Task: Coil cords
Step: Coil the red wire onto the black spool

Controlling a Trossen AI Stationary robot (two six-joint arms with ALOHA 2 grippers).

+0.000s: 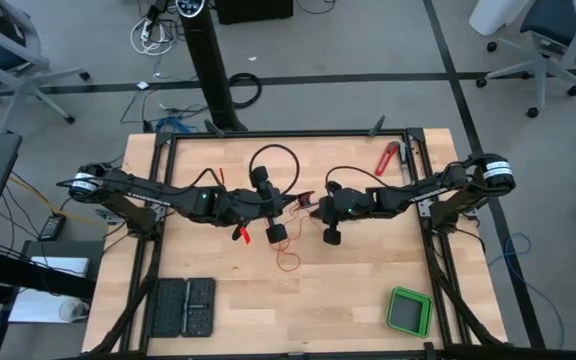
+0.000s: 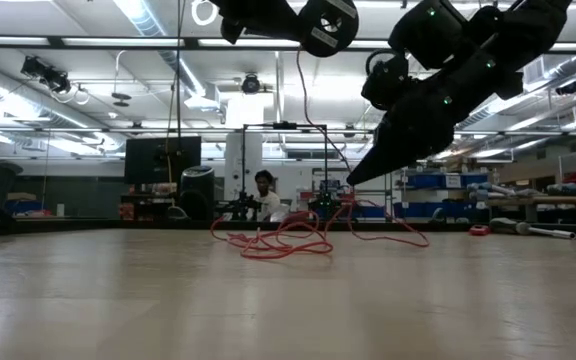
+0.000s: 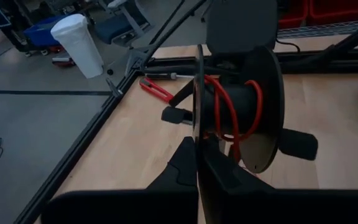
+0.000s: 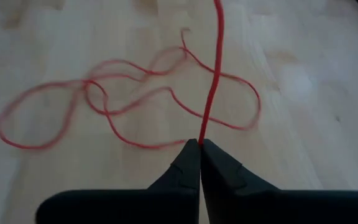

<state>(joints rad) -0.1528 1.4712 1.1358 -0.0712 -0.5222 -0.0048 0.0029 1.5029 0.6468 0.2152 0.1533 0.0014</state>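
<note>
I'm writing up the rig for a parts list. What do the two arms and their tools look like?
Both arms are dark, jointed links with small green lights on the forearms and a white band at each shoulder end. Black cables loop over them. The left tool and right tool each end in two dark, wedge-shaped fingers tapering to a point.

Grey floor (image 1: pixel 68 120) with dark stripes, office chairs (image 1: pixel 538 40), ceiling strip lights (image 2: pixel 138 15), shelving (image 2: pixel 438 190) beyond.
</note>
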